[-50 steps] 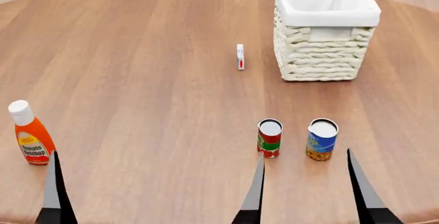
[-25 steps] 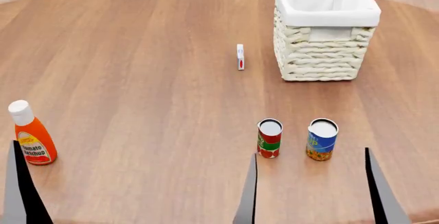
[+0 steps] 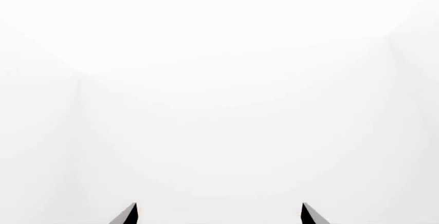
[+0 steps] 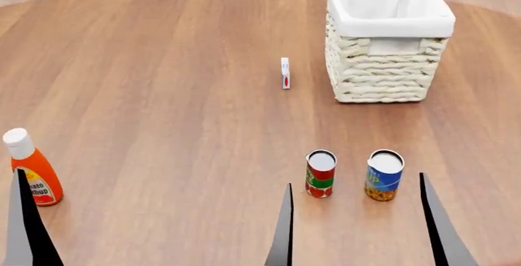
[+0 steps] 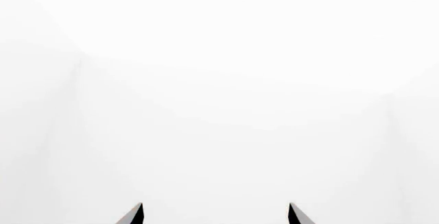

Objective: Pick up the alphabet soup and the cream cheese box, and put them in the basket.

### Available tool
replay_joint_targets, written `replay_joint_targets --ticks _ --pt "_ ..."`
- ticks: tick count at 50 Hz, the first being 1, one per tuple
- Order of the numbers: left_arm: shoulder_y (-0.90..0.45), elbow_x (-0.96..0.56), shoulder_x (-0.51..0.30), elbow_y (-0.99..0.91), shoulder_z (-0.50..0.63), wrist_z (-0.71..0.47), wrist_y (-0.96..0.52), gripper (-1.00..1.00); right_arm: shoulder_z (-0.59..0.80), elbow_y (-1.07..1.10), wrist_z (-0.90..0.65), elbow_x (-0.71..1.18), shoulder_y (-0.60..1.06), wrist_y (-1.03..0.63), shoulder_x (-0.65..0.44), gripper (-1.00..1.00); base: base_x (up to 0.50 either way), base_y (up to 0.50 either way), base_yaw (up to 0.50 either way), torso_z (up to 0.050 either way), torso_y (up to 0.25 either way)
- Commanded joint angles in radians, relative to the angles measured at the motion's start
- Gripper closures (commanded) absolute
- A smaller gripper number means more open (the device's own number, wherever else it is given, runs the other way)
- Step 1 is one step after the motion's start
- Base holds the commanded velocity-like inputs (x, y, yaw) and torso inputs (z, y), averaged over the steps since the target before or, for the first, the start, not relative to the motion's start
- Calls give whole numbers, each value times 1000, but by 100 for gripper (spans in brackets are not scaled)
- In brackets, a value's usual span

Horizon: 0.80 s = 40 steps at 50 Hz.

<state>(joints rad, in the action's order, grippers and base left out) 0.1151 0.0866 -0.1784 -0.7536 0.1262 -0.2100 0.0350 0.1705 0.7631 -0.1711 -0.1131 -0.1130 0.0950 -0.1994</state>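
Your head view alone shows the desk (image 4: 163, 95), alphabet soup (image 4: 384, 175) near its front edge, cream cheese box (image 4: 285, 73) beside the basket (image 4: 382, 64), ketchup bottle (image 4: 31, 168) label partly readable, wrist views blank white, right hand (image 4: 354, 229) spread open, left hand (image 3: 219, 215) likewise.

The ketchup bottle (image 4: 31, 171) label reads partly "...ato ...hup"; lettering on the cans is too small to read.

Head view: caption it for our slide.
Basket, cream cheese box, two cans and ketchup bottle on a wooden table.
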Motion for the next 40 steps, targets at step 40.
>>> replay_joint_targets --ticks 40 --pt "6 -6 -35 10 30 -41 3 -100 19 -12 -31 36 -2 12 -37 -100 147 0 0 0 0"
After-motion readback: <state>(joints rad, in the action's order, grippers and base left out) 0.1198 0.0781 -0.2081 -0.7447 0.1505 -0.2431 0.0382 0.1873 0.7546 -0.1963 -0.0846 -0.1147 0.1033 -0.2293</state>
